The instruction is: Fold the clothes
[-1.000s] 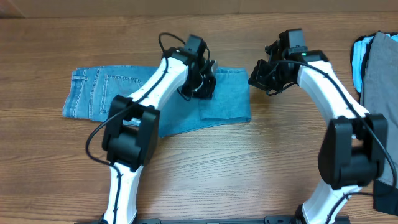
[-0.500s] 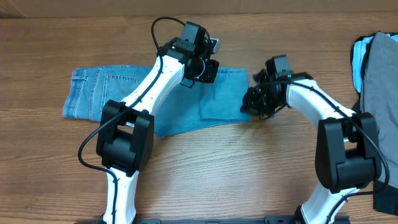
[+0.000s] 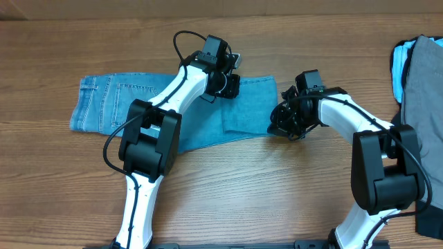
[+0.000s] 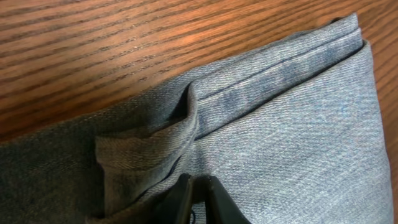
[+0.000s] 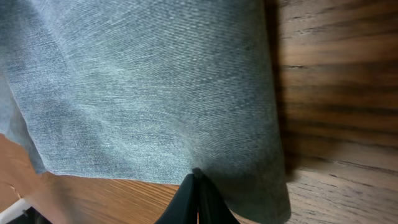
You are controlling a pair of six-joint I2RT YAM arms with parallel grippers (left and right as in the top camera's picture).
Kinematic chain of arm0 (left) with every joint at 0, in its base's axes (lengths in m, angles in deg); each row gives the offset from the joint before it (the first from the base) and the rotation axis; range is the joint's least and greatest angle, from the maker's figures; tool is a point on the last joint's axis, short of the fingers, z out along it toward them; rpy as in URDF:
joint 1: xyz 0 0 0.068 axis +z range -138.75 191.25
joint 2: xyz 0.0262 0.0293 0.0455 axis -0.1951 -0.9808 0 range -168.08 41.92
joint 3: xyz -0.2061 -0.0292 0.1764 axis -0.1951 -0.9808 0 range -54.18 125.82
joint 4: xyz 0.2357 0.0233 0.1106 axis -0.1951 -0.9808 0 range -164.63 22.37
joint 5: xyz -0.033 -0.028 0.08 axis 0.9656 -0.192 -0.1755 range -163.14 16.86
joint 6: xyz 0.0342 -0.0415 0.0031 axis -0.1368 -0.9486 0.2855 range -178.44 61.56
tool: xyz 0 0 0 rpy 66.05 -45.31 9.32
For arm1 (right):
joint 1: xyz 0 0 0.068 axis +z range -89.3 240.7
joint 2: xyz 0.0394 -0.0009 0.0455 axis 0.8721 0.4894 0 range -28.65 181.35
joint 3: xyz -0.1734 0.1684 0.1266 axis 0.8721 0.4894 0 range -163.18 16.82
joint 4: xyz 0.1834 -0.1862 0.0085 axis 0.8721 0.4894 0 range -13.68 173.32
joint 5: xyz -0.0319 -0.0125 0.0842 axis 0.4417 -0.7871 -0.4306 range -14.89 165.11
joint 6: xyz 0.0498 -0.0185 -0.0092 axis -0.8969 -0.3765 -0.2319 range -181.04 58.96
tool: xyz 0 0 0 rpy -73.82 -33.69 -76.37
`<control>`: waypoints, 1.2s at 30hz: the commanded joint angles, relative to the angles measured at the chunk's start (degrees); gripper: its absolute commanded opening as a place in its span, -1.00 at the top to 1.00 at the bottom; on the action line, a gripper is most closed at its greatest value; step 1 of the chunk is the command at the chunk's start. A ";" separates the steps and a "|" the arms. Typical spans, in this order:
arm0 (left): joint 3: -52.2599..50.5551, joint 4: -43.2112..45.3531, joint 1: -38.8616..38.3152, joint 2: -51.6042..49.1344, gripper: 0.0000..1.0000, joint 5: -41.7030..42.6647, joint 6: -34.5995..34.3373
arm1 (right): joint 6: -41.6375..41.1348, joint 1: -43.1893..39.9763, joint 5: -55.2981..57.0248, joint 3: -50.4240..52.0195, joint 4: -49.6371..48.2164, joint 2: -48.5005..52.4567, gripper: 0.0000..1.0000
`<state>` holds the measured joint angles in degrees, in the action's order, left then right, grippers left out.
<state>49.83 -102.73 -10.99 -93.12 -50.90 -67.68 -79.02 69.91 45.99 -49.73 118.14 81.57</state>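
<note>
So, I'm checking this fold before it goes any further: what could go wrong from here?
1. A bunched pleat of denim sits just ahead of the left gripper; folding over it could press a crease into the jeans.
2. The right gripper is shut at the jeans' right edge; if it has only one layer, a pull may peel the fold open.

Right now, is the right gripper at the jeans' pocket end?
No, the right gripper sits at the right edge of the jeans; the stitched pocket lies at the far left end.
</note>
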 commanded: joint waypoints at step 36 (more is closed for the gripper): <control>3.39 -25.14 15.85 18.14 -1.00 -14.75 -1.16 | 4.76 -4.48 7.43 -5.88 -14.75 -5.55 -0.61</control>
<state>54.46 -127.40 4.96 -74.65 -66.53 -67.74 -75.92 64.91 52.65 -54.19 104.35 76.45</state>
